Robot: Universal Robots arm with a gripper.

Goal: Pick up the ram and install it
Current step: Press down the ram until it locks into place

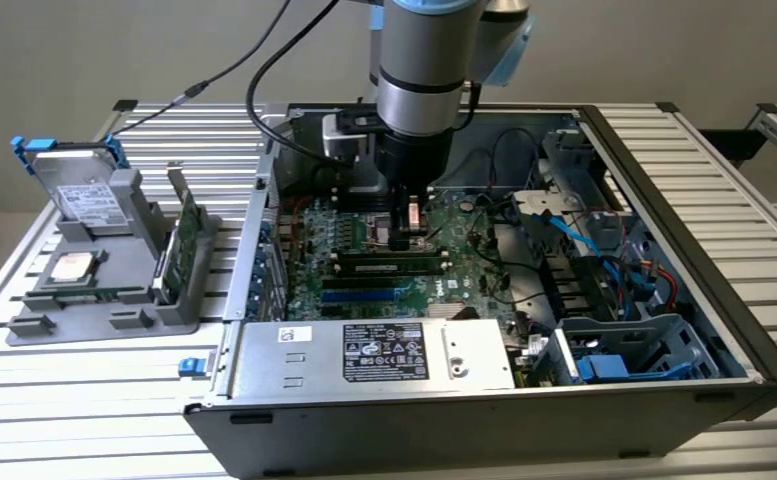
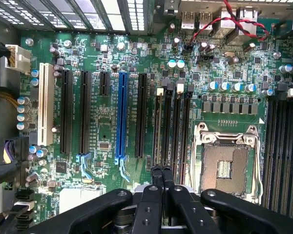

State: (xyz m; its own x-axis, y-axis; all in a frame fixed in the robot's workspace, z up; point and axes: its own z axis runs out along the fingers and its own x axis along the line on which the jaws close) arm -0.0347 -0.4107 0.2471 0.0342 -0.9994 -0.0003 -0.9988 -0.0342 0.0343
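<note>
A long narrow stick with dark chips, which looks like the ram [image 1: 391, 265], stands in a memory slot on the near side of the bare CPU socket [image 1: 408, 238]. My gripper [image 1: 411, 238] hangs low over the motherboard inside the open case, just behind that stick. In the wrist view its black fingertips [image 2: 156, 171] are pressed together with nothing between them, over one end of the row of black memory slots [image 2: 173, 126]. Whether they touch the ram I cannot tell.
A grey holder [image 1: 41, 325] at the exterior view's left carries a silver hard drive with blue rails [image 1: 88, 195], an upright green card [image 1: 185, 235] and a chip. The power supply [image 1: 375, 355] fills the case's near edge. Blue and red cables [image 1: 588, 250] lie at the right.
</note>
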